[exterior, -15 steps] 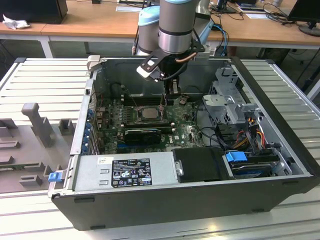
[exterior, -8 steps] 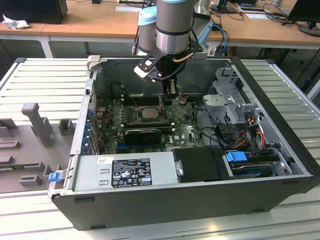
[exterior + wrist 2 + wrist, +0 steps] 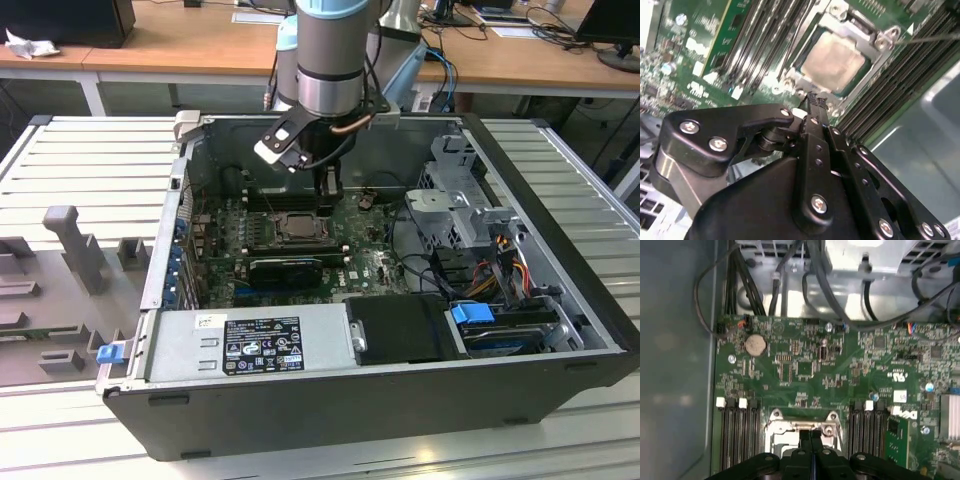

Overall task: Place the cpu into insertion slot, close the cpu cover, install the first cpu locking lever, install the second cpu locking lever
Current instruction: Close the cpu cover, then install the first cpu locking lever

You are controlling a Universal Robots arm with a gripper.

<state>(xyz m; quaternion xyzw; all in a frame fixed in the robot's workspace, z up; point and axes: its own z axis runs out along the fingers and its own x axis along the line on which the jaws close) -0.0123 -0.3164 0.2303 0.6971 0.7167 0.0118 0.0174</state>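
In the second wrist view the cpu (image 3: 832, 61) lies flat in the insertion slot, silvery-tan top up. The cpu cover (image 3: 837, 24) lies down around it as a silver frame. My gripper (image 3: 816, 98) is shut, fingers pressed together with nothing visible between them, and its tips sit right at the socket bracket's edge, just off one side of the chip. A thin wire lever (image 3: 934, 36) sticks out past a socket corner. In the exterior view the gripper (image 3: 328, 208) hangs inside the open case beside the insertion slot (image 3: 295, 226). In the first wrist view the gripper (image 3: 812, 434) covers part of the insertion slot (image 3: 785, 432).
Black memory slots (image 3: 737, 435) flank the socket on both sides. Cable bundles (image 3: 790, 270) hang along the case wall beyond the motherboard. A drive cage (image 3: 460, 200) and power supply (image 3: 250, 345) fill the case at the exterior view's right and front. A grey fixture (image 3: 75, 250) stands outside the case.
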